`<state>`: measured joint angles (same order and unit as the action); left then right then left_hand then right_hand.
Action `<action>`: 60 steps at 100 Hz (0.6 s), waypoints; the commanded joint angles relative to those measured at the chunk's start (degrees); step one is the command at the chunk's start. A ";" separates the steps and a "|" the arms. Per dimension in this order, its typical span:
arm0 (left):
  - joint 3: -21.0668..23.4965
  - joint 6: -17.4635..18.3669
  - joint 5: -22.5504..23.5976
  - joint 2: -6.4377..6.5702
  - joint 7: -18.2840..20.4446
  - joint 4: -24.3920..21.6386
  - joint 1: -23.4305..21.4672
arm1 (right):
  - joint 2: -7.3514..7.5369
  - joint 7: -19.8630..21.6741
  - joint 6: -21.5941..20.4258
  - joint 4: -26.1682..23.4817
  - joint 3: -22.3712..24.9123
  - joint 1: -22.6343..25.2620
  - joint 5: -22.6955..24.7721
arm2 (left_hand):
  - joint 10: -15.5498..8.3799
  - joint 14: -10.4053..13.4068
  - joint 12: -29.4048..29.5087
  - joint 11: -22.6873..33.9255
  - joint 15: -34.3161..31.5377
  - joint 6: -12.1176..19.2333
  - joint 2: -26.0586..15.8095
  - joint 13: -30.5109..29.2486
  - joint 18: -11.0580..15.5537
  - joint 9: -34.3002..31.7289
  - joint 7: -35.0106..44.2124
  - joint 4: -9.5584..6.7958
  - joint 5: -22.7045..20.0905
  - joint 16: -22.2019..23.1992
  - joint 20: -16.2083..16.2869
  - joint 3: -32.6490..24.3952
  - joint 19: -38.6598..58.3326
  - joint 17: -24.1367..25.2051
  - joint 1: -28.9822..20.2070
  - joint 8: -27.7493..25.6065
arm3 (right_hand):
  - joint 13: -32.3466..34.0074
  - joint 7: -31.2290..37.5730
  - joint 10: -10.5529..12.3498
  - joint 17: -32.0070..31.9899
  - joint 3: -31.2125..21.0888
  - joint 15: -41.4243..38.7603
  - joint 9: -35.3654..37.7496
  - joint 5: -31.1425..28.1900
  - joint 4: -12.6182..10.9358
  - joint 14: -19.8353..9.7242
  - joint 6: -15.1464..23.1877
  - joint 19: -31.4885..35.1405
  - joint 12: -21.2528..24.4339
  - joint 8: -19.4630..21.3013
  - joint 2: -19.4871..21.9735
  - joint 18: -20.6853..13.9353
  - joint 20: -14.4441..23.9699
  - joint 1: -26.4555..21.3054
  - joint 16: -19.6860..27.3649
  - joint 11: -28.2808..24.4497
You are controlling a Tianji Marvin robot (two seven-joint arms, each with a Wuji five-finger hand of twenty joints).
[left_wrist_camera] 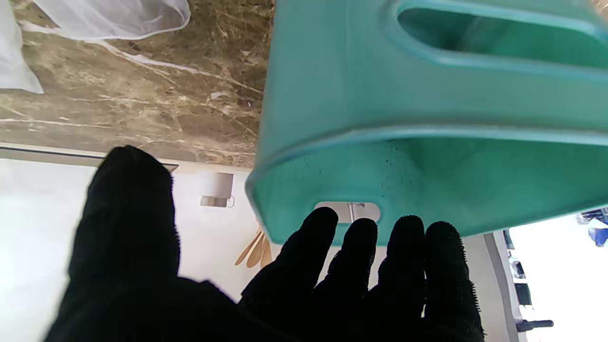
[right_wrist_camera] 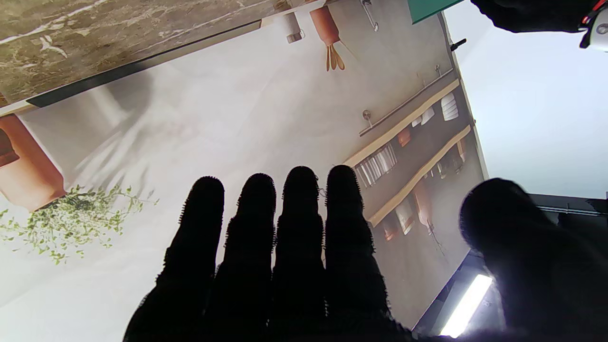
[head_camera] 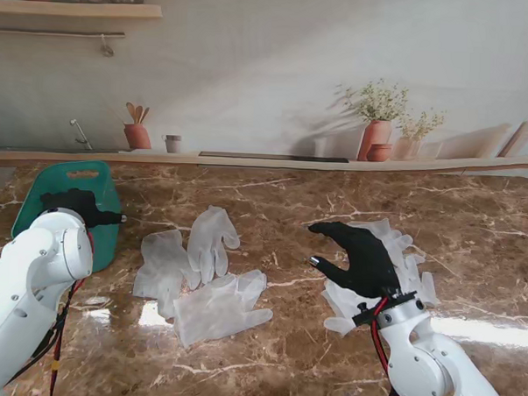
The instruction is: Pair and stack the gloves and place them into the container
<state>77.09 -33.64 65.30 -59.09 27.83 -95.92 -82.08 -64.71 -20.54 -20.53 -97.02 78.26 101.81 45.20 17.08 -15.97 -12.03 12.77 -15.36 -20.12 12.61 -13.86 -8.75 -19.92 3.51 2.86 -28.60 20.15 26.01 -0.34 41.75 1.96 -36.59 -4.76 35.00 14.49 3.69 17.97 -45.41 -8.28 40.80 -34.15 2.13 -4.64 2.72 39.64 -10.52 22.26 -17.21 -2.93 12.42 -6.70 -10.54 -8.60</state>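
Gloves (head_camera: 204, 274) and teal container (head_camera: 71, 190) show no readable writing.

Overhead stand view; two finger-level wrist views.

1. Left arm (head_camera: 28, 293): glossy white rounded shell segments with small dark screw holes, nearest the teal plastic container (head_camera: 49, 193).
2. Red and black cables (head_camera: 61, 329) run along its inner side.
3. Both hands, left hand (head_camera: 81, 206) and right hand (head_camera: 359, 259), wear black textured gloves.
4. Right wrist: black bracket (head_camera: 386, 306), red cables.
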 commanded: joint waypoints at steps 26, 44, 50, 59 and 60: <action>-5.28 -2.48 -0.03 0.88 4.09 6.91 4.80 | -0.20 0.74 0.07 0.28 0.31 0.94 -0.91 | 1.50 -2.42 -1.57 2.66 -3.39 -0.63 0.48 -3.87 -1.07 -2.11 2.39 -0.67 -1.11 1.38 1.07 0.41 4.97 -1.00 -9.31 -1.58 | 0.04 0.41 -0.48 -0.99 -1.56 0.83 -0.22 -0.74 -1.29 -0.96 1.13 -0.03 -0.91 0.40 -0.33 1.03 1.04 -1.38 -0.30 0.63; -6.68 -2.60 0.00 1.13 4.86 8.97 5.75 | -0.19 0.97 0.21 0.20 0.38 1.16 -1.05 | -1.44 -0.39 -2.13 3.28 -4.03 2.98 6.58 -5.80 0.35 -3.12 3.22 1.34 0.01 2.13 0.61 -35.87 7.05 -2.09 -5.79 -2.24 | 0.14 0.58 -0.73 -1.03 -1.68 0.78 0.02 -0.94 -1.29 -0.73 1.28 -0.16 -1.27 0.64 -0.31 1.28 1.52 -1.47 -0.56 0.49; -6.18 -1.50 0.62 1.13 5.25 8.85 5.34 | -0.20 1.12 0.39 0.14 0.35 1.21 -1.25 | -3.93 1.48 -1.97 2.98 -3.92 5.69 6.59 -6.86 1.47 -3.37 4.23 1.44 -0.14 2.53 0.98 -47.05 7.52 -2.32 -5.55 -2.80 | 0.16 0.50 -0.83 -0.97 -1.70 0.77 -0.03 -0.73 -1.28 -0.66 1.37 -0.18 -1.38 0.67 -0.24 1.35 1.68 -1.50 -0.65 0.51; -5.45 -0.41 1.02 1.01 4.56 8.55 4.54 | -0.17 1.48 0.48 0.01 0.32 1.21 -1.47 | -7.63 4.62 -1.95 3.06 -3.40 9.84 9.99 -9.24 3.09 -4.52 5.91 3.80 -0.97 3.26 2.07 -57.34 8.43 -3.39 -12.33 -3.70 | 0.18 0.46 -0.85 -0.94 -1.70 0.77 -0.10 -0.65 -1.27 -0.55 1.40 -0.22 -1.47 0.73 -0.20 1.42 1.89 -1.53 -0.74 0.58; -5.34 -0.31 1.07 1.00 4.49 8.50 4.44 | -0.17 1.49 0.48 0.01 0.31 1.19 -1.47 | -7.90 4.90 -1.98 3.13 -3.44 10.24 10.22 -9.61 3.19 -4.82 6.16 3.97 -1.25 3.33 2.17 -57.83 8.57 -3.60 -13.02 -3.83 | 0.16 0.46 -0.83 -0.94 -1.70 0.78 -0.06 -0.65 -1.27 -0.48 1.38 -0.22 -1.49 0.74 -0.18 1.43 1.91 -1.53 -0.75 0.57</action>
<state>71.16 -34.77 65.82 -58.10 32.71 -87.28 -76.43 -64.75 -20.10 -20.43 -97.08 78.59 102.44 44.06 11.14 -13.42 -13.71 15.86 -17.59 -12.60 21.39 -20.66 -7.26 -22.40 7.97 6.44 -28.88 22.41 26.77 -47.27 48.00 -0.86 -42.68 -7.64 35.00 14.94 3.29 17.58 -46.14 -8.28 40.80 -34.15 2.13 -4.56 2.79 39.66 -11.21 22.26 -17.23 -1.52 13.04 -7.34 -10.54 -8.60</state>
